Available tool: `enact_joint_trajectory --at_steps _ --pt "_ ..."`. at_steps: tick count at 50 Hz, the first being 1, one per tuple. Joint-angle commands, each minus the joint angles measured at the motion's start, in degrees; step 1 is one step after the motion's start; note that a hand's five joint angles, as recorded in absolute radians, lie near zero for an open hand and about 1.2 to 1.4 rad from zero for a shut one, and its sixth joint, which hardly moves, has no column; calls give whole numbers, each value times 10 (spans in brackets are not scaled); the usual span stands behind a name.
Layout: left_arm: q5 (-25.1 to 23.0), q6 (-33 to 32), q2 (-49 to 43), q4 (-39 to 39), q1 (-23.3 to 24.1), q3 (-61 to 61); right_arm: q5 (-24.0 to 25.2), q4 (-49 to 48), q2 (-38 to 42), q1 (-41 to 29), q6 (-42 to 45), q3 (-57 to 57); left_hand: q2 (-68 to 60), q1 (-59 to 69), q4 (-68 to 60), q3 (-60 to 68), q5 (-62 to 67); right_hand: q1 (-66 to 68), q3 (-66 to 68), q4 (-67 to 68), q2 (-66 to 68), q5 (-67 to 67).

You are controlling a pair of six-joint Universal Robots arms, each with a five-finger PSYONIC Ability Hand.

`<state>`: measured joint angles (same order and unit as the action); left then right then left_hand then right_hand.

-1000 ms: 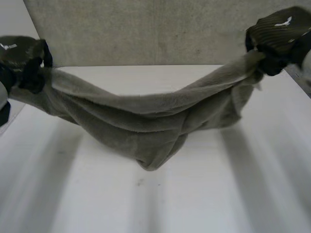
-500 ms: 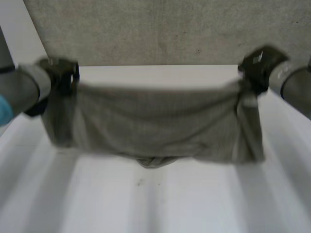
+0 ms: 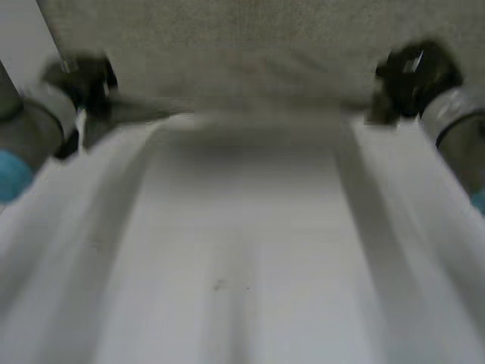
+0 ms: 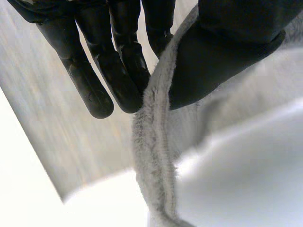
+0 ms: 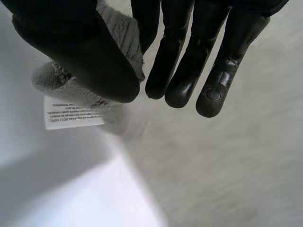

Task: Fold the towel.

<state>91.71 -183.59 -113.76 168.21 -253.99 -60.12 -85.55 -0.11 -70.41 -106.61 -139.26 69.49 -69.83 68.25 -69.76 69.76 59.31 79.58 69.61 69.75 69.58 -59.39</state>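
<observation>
Your towel [image 3: 250,120] is pulled out in a blurred grey band between the two hands, at the far edge of the counter [image 3: 242,250] and in front of the grey wall [image 3: 227,30]. The blur keeps you from telling whether any of it touches the counter. You hold one end with the left hand [image 3: 82,76]. In its wrist view the thumb and fingers [image 4: 118,75] pinch the towel's hemmed edge, which runs down from between them. You hold the other end with the right hand [image 3: 413,72]. Its wrist view shows the thumb pressing a bunched corner against the fingers [image 5: 177,75], with a white label [image 5: 71,113] hanging just under the thumb. The grey arms come in from either side, and the left one shows a light-blue cap [image 3: 11,174].
</observation>
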Motion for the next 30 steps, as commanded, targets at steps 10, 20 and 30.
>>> enact_joint_trajectory --at_steps 10,20,30 --pt "2 -55 -23 125 1 -310 0 38 146 3 -6 128 -102 117 -102 102 107 4 104 102 104 -106" --pt "1 -63 46 127 -1 -337 3 28 56 30 -102 196 -102 117 -102 102 107 -594 -494 -495 -494 492" --pt "3 -61 54 126 -1 -308 9 -23 3 28 -152 284 -102 117 -102 102 107 -668 -568 -570 -568 566"
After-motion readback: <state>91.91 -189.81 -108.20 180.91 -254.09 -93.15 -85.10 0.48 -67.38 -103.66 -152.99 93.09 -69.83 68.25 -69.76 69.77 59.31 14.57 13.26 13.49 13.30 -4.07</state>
